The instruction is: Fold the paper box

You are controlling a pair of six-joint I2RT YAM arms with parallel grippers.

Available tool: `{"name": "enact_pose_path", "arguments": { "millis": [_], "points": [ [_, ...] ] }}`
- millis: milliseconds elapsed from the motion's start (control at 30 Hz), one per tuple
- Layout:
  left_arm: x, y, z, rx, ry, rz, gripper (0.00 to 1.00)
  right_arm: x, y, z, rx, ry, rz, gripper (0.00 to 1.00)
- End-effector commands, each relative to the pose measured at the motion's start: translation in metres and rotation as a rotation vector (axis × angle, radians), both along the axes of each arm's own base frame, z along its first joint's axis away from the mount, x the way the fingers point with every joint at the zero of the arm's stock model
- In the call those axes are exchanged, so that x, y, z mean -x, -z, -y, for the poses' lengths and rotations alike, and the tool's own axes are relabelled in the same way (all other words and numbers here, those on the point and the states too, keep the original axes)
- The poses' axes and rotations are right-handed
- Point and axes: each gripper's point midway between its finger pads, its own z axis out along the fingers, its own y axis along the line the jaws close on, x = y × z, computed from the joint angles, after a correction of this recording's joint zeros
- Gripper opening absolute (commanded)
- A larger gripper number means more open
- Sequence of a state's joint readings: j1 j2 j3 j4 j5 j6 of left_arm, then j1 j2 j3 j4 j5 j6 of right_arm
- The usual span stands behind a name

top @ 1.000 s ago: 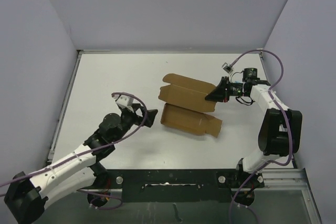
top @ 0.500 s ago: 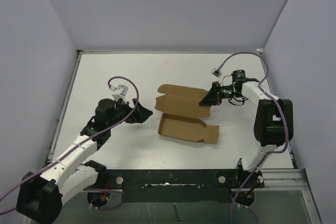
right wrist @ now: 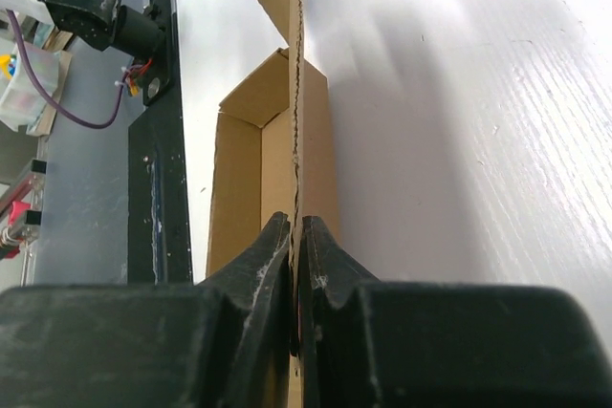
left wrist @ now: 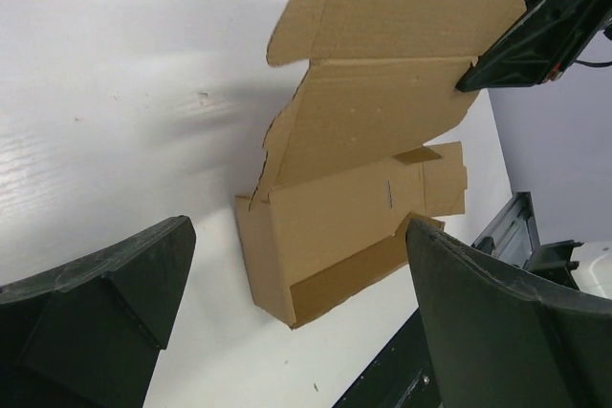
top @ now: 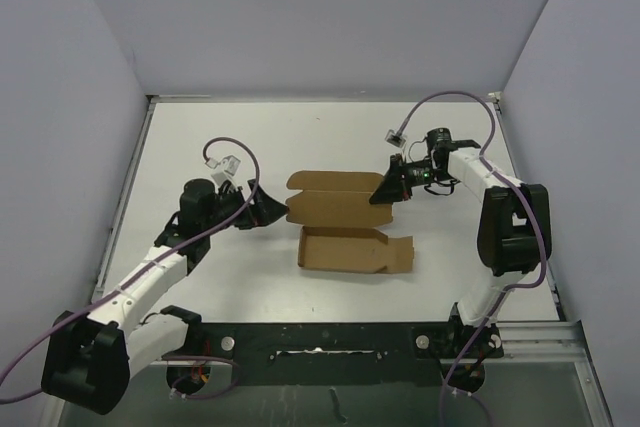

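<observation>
At the middle of the white table the paper box sits with its lid raised, the right pincer clamping the lid's 3 o'clock edge, the left pincer spread wide at its 9 o'clock.

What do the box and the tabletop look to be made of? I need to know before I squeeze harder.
The paper box looks like plain brown cardboard, matte and uncoated. Faint ribbing across its flap suggests corrugated board. The table is white with a slight sheen and fine grain-like streaks, so it is probably painted or laminated board, though I cannot tell which.
</observation>
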State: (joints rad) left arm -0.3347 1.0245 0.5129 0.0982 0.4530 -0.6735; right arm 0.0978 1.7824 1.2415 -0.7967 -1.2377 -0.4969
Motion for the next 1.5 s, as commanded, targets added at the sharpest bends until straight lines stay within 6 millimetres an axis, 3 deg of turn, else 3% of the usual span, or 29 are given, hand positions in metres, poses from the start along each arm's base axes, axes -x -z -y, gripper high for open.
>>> {"name": "enact_pose_path", "arguments": {
  "millis": [0,233,300,400,567,867,1467],
  "points": [
    [-0.025,-0.045,0.002,0.035,0.000,0.135,0.93,-0.001,-0.010,-0.009,-0.018,-0.054,0.069,0.01],
    [-0.050,-0.066,-0.010,-0.021,0.049,0.209,0.95,0.006,-0.016,-0.011,-0.028,-0.084,0.127,0.01],
    [-0.055,-0.084,-0.007,-0.060,0.102,0.279,0.98,0.009,-0.020,-0.013,-0.044,-0.098,0.142,0.01],
    [-0.052,-0.091,0.003,-0.083,0.235,0.353,0.98,0.014,-0.029,-0.015,-0.078,-0.122,0.170,0.01],
    [-0.045,-0.083,0.016,-0.064,0.391,0.365,0.97,0.021,-0.039,-0.017,-0.117,-0.145,0.208,0.01],
    [-0.038,-0.064,0.027,-0.007,0.446,0.332,0.94,0.023,-0.037,-0.018,-0.122,-0.157,0.212,0.01],
    [-0.033,-0.071,0.028,0.011,0.433,0.384,0.94,0.027,-0.039,-0.018,-0.126,-0.161,0.222,0.01]
  ]
}}
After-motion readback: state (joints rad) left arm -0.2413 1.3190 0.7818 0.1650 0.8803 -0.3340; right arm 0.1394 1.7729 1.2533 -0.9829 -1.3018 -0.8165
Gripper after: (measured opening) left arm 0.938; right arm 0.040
